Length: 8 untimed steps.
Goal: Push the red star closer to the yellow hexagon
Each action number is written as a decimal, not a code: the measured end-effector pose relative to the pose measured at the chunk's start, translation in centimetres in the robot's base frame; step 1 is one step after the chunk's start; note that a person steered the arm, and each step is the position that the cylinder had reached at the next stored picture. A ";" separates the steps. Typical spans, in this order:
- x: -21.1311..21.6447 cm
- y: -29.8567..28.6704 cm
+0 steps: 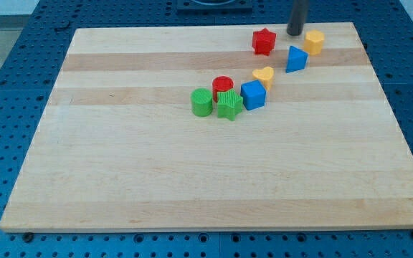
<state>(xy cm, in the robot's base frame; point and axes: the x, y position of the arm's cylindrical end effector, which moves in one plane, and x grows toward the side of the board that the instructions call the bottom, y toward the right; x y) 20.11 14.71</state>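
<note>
The red star (263, 41) sits near the view's top, right of centre, on the wooden board (156, 165). The yellow hexagon (315, 41) lies to its right, about a block's width and a half away. My tip (294, 34) stands between them, slightly above their line, nearer the hexagon and touching neither block as far as I can tell.
A blue triangular block (296, 59) lies just below the hexagon. A yellow heart (263, 76), blue cube (253, 94), red cylinder (222, 87), green star (228, 104) and green cylinder (201, 102) cluster below the red star. The board's top edge is close.
</note>
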 end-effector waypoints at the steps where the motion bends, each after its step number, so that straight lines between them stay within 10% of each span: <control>1: -0.8 -3.1; 4: 6.1 -8.7; 8: 4.6 -3.6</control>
<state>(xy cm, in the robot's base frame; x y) 24.72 11.15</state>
